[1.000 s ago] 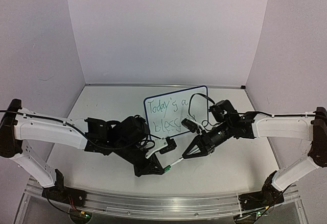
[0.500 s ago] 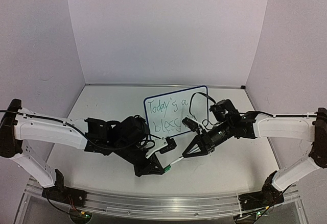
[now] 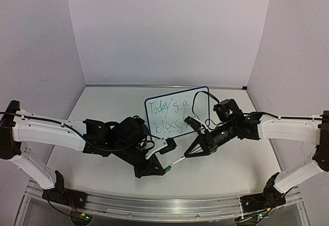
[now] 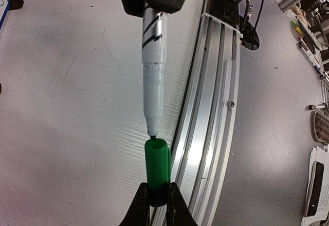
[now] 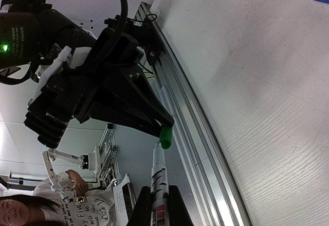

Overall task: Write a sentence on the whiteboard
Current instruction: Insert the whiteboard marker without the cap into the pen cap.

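Table (image 3: 103, 107): whiteboard (image 3: 177, 94) lying flat, long axis crosswise

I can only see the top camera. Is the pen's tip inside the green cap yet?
Observer: Not quite. In the left wrist view the pen tip just touches the mouth of the green cap; the rest is outside.
Operator: Is the cap held straight?
Observer: Yes. The left claw pinches its closed end, and the open end faces the pen, nearly in line with it.
Operator: And the pen?
Observer: The right wrist view shows the right claw clamped on its barrel, tip aimed at the cap.
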`<state>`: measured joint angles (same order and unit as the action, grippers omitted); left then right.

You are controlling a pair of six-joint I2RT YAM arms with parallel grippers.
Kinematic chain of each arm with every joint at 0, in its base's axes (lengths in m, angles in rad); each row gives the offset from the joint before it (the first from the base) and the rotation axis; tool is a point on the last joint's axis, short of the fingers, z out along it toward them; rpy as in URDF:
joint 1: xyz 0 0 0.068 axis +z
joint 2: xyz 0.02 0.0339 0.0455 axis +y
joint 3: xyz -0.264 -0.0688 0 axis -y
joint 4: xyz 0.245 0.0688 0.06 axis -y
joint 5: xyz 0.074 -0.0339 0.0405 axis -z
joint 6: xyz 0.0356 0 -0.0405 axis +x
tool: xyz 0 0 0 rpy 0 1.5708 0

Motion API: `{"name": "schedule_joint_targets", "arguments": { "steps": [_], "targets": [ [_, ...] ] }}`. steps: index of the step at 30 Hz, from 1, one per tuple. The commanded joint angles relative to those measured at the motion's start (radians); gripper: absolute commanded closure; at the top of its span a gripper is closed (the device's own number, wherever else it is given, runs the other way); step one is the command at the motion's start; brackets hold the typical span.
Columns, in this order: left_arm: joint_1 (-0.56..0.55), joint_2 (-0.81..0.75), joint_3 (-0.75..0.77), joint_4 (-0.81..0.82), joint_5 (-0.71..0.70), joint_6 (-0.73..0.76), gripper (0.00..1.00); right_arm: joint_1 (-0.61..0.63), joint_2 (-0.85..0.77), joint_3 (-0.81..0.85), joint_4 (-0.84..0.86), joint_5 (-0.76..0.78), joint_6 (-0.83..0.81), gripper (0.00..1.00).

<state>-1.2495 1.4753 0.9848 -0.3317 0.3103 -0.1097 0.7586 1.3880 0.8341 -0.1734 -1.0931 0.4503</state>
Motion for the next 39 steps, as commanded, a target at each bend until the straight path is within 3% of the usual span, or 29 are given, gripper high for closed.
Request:
{"name": "schedule_joint_targets", "arguments": {
  "steps": [1,39],
  "targets": [
    [-0.005,-0.036,0.002,0.033,-0.01,-0.01,1.0,0.007,0.001,-0.007,0.025,-0.017,0.001,1.0],
    [-0.004,-0.021,0.036,0.018,0.005,0.001,1.0,0.015,0.054,0.008,0.025,-0.04,-0.015,1.0]
  ]
}}
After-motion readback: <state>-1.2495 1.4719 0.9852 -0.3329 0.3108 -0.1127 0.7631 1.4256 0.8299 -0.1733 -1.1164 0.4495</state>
